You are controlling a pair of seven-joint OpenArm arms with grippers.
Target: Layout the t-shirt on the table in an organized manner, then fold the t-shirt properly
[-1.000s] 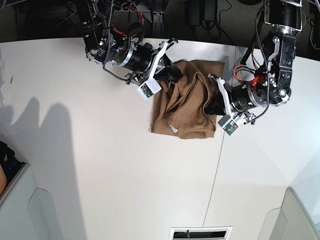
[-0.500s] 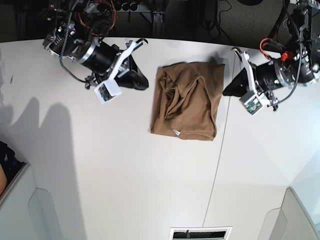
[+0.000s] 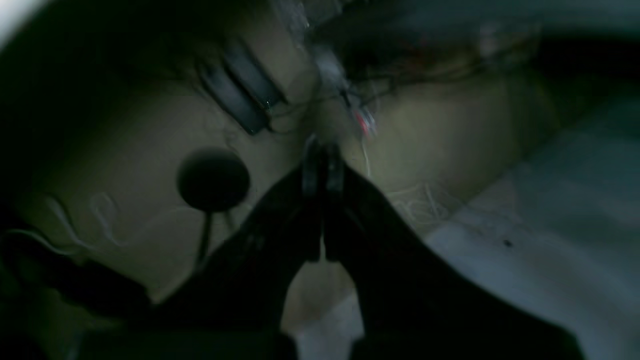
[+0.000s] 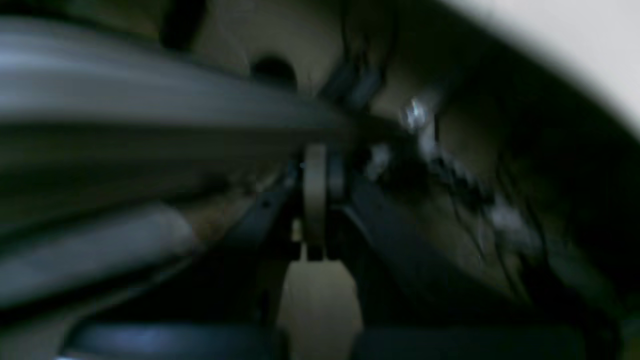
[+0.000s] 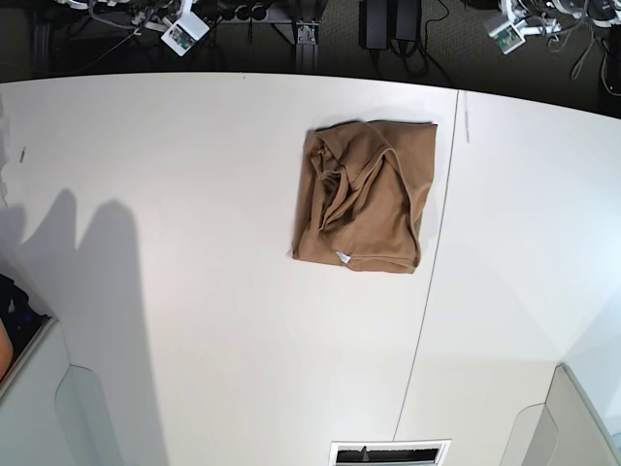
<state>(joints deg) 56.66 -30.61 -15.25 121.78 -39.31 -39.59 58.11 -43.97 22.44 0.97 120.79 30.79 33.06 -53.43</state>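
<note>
The tan-brown t-shirt (image 5: pixel 367 194) lies folded into a rough rectangle on the white table (image 5: pixel 194 243), right of centre toward the far edge, with a small white tag (image 5: pixel 340 256) at its near hem. Nothing touches it. Both arms are drawn back past the table's far edge; only their wrist modules show in the base view, at top left (image 5: pixel 184 31) and top right (image 5: pixel 506 31). The dark, blurred left wrist view shows my left gripper (image 3: pixel 322 157) shut on nothing. In the right wrist view my right gripper (image 4: pixel 317 165) is likewise shut and holds nothing. The shirt is out of both wrist views.
A thin dark seam (image 5: pixel 432 262) crosses the table just right of the shirt. A slotted vent (image 5: pixel 390 452) sits at the near edge, with grey panels at both near corners. Cables and dark floor lie beyond the far edge.
Both arms have let go of the shirt and pulled away from it, outward and back past the table's far edge. The shirt stays folded where it was.
</note>
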